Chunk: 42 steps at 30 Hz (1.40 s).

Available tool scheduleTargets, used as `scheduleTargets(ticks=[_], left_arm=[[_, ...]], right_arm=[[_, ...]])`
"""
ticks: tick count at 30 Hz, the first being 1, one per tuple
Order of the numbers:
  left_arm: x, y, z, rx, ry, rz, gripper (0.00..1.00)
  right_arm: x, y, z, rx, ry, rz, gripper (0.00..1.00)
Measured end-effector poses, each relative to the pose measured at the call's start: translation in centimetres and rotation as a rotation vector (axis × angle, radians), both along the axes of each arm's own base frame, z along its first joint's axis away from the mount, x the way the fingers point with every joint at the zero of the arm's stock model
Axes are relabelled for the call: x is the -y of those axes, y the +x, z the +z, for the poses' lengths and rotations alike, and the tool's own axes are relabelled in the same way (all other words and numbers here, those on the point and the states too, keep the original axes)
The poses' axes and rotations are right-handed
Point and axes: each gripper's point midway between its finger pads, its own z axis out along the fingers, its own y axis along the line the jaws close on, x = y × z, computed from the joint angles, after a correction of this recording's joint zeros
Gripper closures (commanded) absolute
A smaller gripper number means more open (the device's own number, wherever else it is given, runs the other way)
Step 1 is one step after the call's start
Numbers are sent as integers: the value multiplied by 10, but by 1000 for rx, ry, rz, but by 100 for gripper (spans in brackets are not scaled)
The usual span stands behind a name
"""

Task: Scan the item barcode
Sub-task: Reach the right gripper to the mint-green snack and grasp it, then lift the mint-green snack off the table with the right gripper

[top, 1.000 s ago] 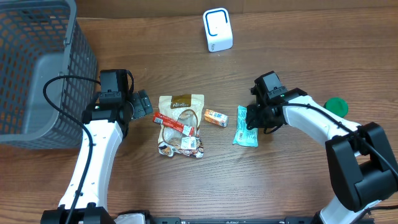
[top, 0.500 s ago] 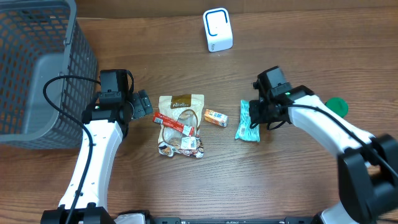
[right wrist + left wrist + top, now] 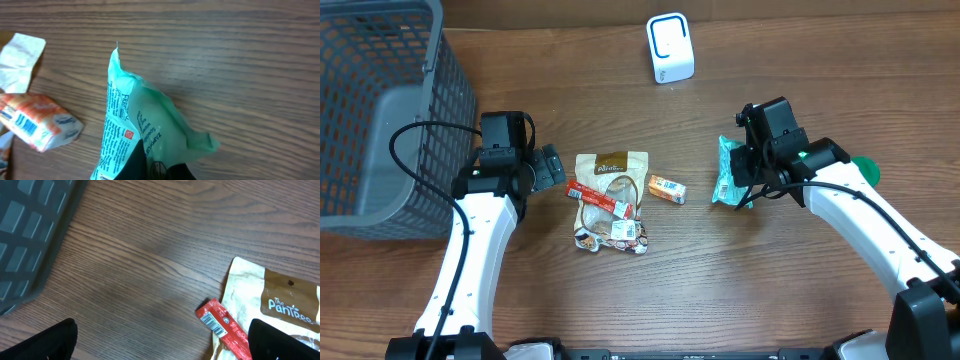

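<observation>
My right gripper (image 3: 748, 178) is shut on a teal-green wipes packet (image 3: 726, 172), holding it off the table right of centre. In the right wrist view the packet (image 3: 145, 125) stands tilted up from the pinched jaws (image 3: 160, 167), its printed text side facing left. A white barcode scanner (image 3: 670, 48) stands at the back centre. My left gripper (image 3: 552, 167) hangs open at the left of a beige pouch (image 3: 610, 165). A red stick packet (image 3: 222, 330) with its barcode showing lies on the beige pouch.
A grey mesh basket (image 3: 380, 100) fills the back left. A small orange packet (image 3: 666, 188) lies beside the beige pouch. A green disc (image 3: 861, 170) sits at the right behind my right arm.
My right gripper closed on the teal packet and lifted it off the table, carrying it slightly right and toward the back. The left arm has not moved.
</observation>
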Motion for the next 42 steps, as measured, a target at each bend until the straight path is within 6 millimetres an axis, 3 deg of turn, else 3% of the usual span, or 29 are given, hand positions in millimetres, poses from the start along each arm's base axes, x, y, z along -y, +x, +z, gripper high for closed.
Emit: scheduleTargets(ticks=[10, 18, 31, 34, 35, 37, 42], left_arm=[[0, 0, 0, 0, 0, 0, 0], [0, 0, 0, 0, 0, 0, 0], [0, 0, 0, 0, 0, 0, 0], [0, 0, 0, 0, 0, 0, 0], [0, 0, 0, 0, 0, 0, 0], [0, 0, 0, 0, 0, 0, 0], [0, 0, 0, 0, 0, 0, 0]], right_arm=[[5, -19, -11, -82, -18, -2, 96], [17, -49, -49, -194, -24, -78, 96], [12, -55, -66, -216, 69, -199, 96], [11, -59, -72, -222, 85, -203, 89], [11, -60, -74, -224, 86, -205, 78], [12, -62, -77, -231, 89, -214, 67], [11, -63, -78, -231, 92, -207, 63]])
